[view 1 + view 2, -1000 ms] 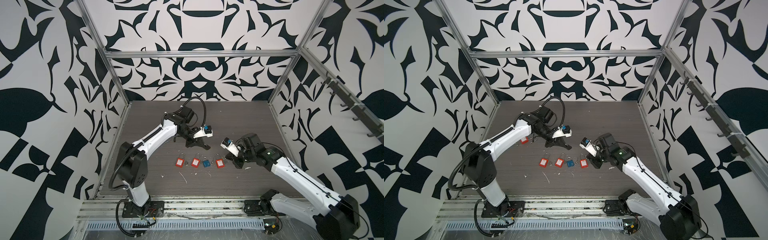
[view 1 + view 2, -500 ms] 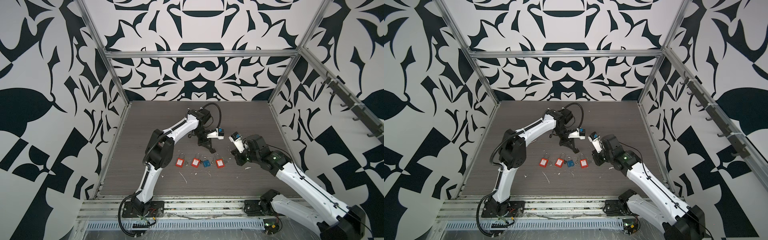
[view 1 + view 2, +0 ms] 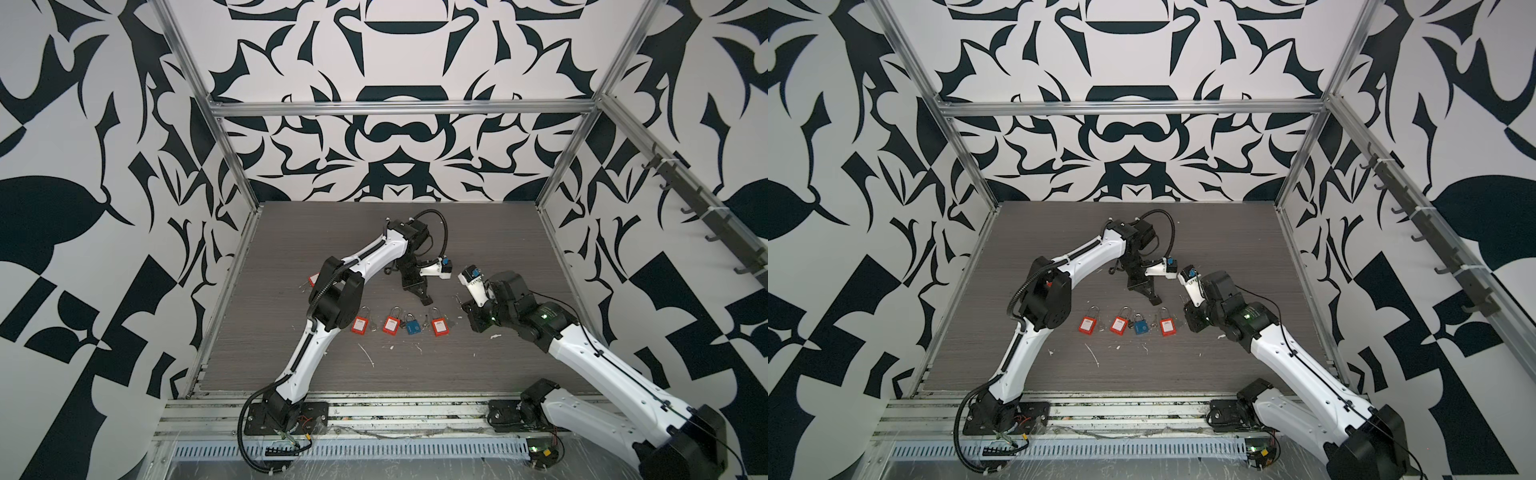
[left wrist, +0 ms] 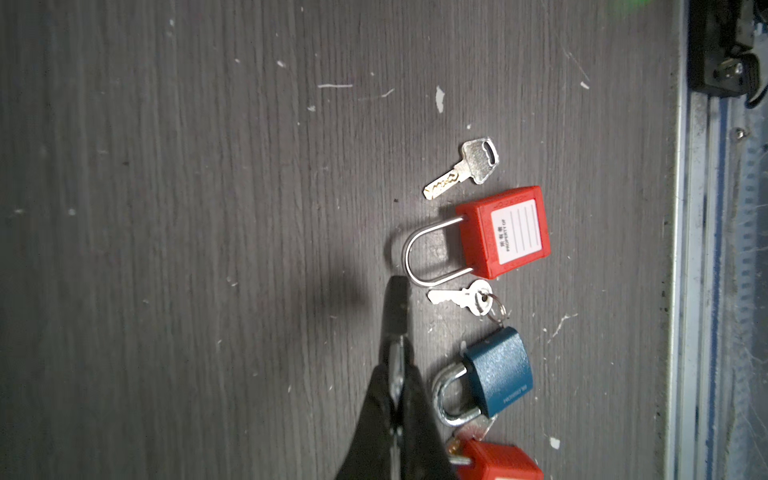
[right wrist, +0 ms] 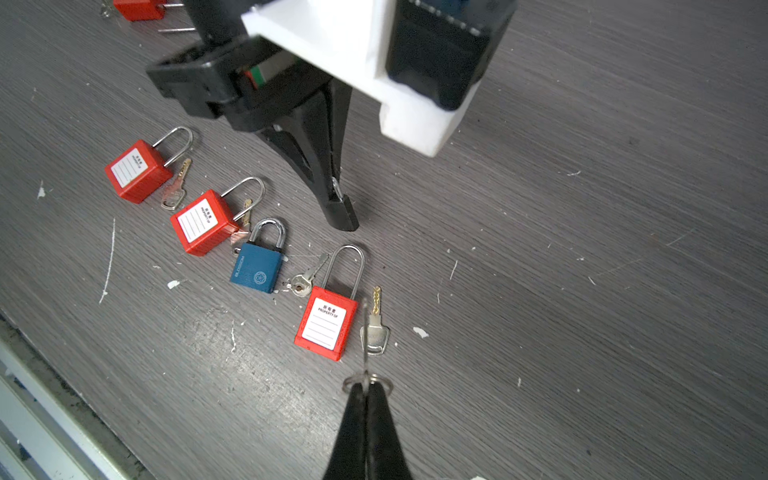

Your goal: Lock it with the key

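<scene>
My right gripper (image 5: 368,388) is shut on a thin key (image 5: 365,332) with a ring, held edge-on above the rightmost red padlock (image 5: 326,322). In a top view this gripper (image 3: 467,316) hangs right of the padlock row. My left gripper (image 4: 397,291) is shut, and a thin strip of metal shows between its fingers; I cannot tell what it is. It hovers behind the row (image 3: 428,301), beside that red padlock's shackle (image 4: 505,232). A blue padlock (image 4: 496,372) lies closed with a ringed key (image 4: 461,297) next to it.
Three red padlocks (image 3: 360,324) (image 3: 391,324) (image 3: 439,326) and the blue one (image 3: 412,328) lie in a row at mid table. Loose keys (image 4: 461,168) (image 5: 174,191) lie between them. Another red padlock (image 3: 313,279) sits far left, half hidden by the left arm.
The left arm has swung right, carrying its gripper toward the table's middle behind the padlock row. The right gripper has shifted a little right and back. Both stayed shut.
</scene>
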`<action>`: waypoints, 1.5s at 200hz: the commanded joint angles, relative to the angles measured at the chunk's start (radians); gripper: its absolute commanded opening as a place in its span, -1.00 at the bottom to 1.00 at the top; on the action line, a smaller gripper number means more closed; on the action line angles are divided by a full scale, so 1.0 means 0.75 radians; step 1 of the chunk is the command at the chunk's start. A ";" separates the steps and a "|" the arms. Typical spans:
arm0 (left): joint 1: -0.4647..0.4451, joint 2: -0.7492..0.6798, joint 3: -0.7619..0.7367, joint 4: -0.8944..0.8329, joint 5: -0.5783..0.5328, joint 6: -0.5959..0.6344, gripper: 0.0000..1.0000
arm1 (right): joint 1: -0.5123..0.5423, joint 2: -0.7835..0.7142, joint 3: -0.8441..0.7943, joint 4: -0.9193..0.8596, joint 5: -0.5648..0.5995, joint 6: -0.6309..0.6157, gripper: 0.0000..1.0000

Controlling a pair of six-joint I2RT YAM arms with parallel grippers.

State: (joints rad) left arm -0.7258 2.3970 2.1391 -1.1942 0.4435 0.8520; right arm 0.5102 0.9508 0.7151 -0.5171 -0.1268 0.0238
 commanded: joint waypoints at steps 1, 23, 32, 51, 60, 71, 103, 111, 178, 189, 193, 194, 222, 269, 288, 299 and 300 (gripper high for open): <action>-0.023 0.029 0.040 -0.083 0.014 0.006 -1.00 | -0.004 -0.001 -0.013 0.044 -0.008 0.016 -1.00; -0.032 0.048 0.048 -0.082 0.007 0.005 -1.00 | -0.003 -0.003 -0.029 0.058 -0.007 0.019 -1.00; -0.034 0.057 0.050 -0.068 -0.005 -0.007 -1.00 | -0.004 -0.003 -0.035 0.064 -0.006 0.019 -1.00; -0.042 0.078 0.062 -0.059 -0.035 -0.019 -1.00 | -0.003 0.003 -0.035 0.069 -0.004 0.019 -1.00; -0.043 0.085 0.070 -0.056 -0.041 -0.020 -1.00 | -0.005 0.008 -0.035 0.071 -0.007 0.019 -1.00; -0.044 0.093 0.078 -0.045 -0.047 -0.025 -0.97 | -0.003 0.018 -0.038 0.078 -0.008 0.018 -1.00; -0.045 0.107 0.090 -0.037 -0.057 -0.024 -0.88 | -0.004 0.043 -0.045 0.092 -0.016 0.014 -1.00; -0.045 0.107 0.089 -0.025 -0.072 -0.029 -0.87 | -0.003 0.046 -0.047 0.099 -0.017 0.015 -1.00; -0.045 0.102 0.095 0.068 -0.127 -0.049 -0.53 | -0.005 0.088 -0.050 0.152 -0.046 0.084 -1.00; -0.045 0.101 0.092 0.093 -0.137 -0.052 -0.49 | -0.003 0.095 -0.047 0.156 -0.053 0.096 -1.00; -0.044 0.101 0.092 0.102 -0.139 -0.057 -0.47 | -0.004 0.098 -0.044 0.156 -0.054 0.097 -1.00; -0.043 0.101 0.093 0.104 -0.139 -0.058 -0.47 | -0.004 0.099 -0.044 0.156 -0.053 0.098 -1.00; -0.043 0.095 0.091 0.171 -0.139 -0.065 -0.39 | -0.003 0.116 -0.022 0.147 -0.047 0.119 -1.00; -0.016 0.015 0.034 0.370 -0.155 -0.151 -0.34 | -0.003 0.150 0.016 0.141 -0.034 0.195 -1.00; 0.032 -0.091 -0.060 0.532 -0.152 -0.289 -0.34 | -0.004 0.203 0.048 0.116 -0.003 0.247 -1.00; 0.067 -0.181 -0.173 0.646 -0.129 -0.376 -0.33 | -0.004 0.257 0.082 0.100 0.003 0.267 -1.00; 0.070 -0.193 -0.185 0.657 -0.127 -0.383 -0.33 | -0.004 0.263 0.084 0.098 0.003 0.270 -1.00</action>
State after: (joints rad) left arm -0.7315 2.4073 2.1094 -0.8707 0.3290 0.7010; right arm 0.5102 1.0924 0.7040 -0.4339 -0.1478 0.1658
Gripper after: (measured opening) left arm 0.332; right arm 0.052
